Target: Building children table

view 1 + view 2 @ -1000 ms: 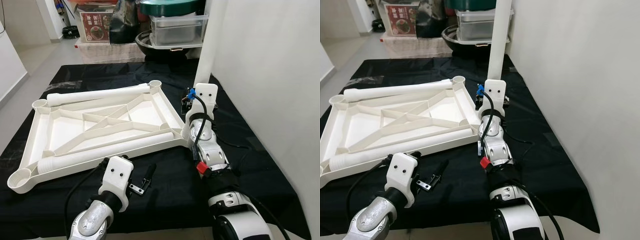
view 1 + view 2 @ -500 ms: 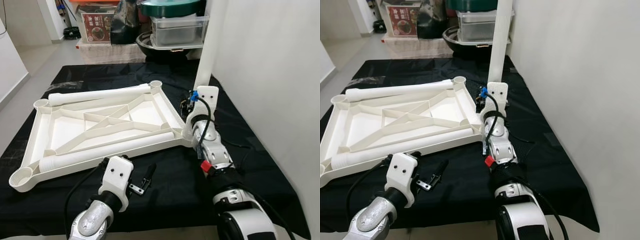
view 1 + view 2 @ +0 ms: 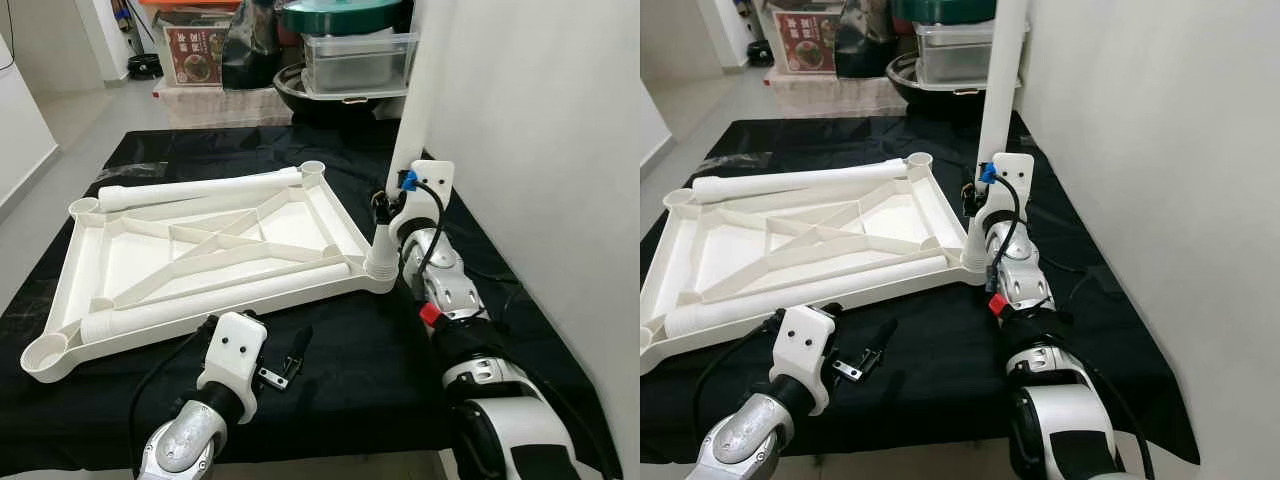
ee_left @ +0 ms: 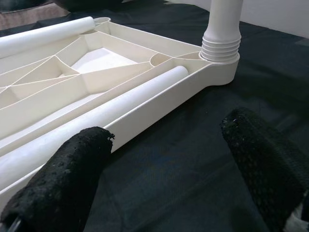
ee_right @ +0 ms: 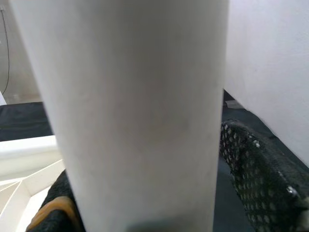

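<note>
Leg (image 3: pixel 415 100) stands upright in the socket at the near right corner of the inverted tabletop (image 3: pixel 205 250) on the black cloth (image 3: pixel 350 370), right gripper (image 3: pixel 985 195) open around it. Left gripper (image 3: pixel 290 355) rests open nearby. Judged risk: a crooked push tilts the leg, jamming its ribbed end or lifting the corner.

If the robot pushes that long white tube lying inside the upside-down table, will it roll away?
Probably it would roll a little: the loose leg is round and smooth. It likely won't go far, since it lies between the tabletop rim and its ribs. It looks like hollow plastic, so probably stiff and light.
</note>
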`<state>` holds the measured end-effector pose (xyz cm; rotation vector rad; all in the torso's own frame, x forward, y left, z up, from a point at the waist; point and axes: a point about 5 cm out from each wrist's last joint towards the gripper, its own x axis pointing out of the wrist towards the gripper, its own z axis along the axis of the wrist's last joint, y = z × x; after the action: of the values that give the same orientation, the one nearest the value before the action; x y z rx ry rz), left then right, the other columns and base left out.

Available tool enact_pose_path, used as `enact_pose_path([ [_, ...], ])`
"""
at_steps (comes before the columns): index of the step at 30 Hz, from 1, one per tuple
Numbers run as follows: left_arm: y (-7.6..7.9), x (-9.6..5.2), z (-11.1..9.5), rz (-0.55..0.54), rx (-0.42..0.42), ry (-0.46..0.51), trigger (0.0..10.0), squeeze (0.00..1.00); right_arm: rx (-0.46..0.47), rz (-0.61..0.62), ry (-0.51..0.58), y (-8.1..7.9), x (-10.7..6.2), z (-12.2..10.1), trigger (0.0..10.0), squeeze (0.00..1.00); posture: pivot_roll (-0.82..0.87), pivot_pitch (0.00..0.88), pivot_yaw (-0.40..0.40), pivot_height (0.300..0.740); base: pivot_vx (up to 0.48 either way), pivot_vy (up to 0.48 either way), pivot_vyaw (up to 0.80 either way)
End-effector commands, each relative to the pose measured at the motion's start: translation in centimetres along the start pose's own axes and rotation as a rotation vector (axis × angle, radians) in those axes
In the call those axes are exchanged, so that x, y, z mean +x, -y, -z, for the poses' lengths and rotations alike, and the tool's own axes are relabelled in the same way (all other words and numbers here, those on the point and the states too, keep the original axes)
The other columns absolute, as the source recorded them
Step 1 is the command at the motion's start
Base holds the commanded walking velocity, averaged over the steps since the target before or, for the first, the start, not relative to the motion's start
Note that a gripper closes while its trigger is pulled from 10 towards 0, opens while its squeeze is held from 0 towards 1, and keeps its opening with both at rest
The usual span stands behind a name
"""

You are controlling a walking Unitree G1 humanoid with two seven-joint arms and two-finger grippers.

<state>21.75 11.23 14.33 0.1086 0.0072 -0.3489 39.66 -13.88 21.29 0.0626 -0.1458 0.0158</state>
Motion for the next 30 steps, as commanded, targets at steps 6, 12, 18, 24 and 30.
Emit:
enact_pose_path([
  [6,0.1,-0.1,0.5,-0.002,0.004,-0.017,10.0,0.00,0.017,-0.012,0.017,0.1,0.2,-0.2,10.0,0.00,0.13,0.048,-0.012,0.740,0.000,0.000,0.00],
  [12,0.1,-0.1,0.5,-0.001,0.006,-0.017,10.0,0.00,0.009,-0.031,0.023,-0.1,0.2,-0.2,0.0,0.00,0.13,0.044,-0.012,0.740,0.000,0.000,0.00],
  [18,0.0,-0.1,0.4,-0.004,0.009,-0.014,10.0,0.00,-0.005,-0.049,0.021,-0.5,0.2,-0.1,0.0,0.00,0.13,0.041,-0.010,0.740,0.000,0.000,0.00],
  [24,-0.1,0.0,0.4,-0.007,0.010,-0.012,10.0,0.00,-0.020,-0.051,0.013,-0.8,0.1,0.1,0.0,0.00,0.13,0.037,-0.008,0.740,0.000,0.000,0.00],
  [30,-0.3,0.1,0.4,-0.010,0.012,-0.011,10.0,0.00,-0.082,0.243,-0.057,-0.8,-0.7,1.1,0.0,0.00,0.12,0.043,-0.012,0.740,0.000,0.000,0.00],
])
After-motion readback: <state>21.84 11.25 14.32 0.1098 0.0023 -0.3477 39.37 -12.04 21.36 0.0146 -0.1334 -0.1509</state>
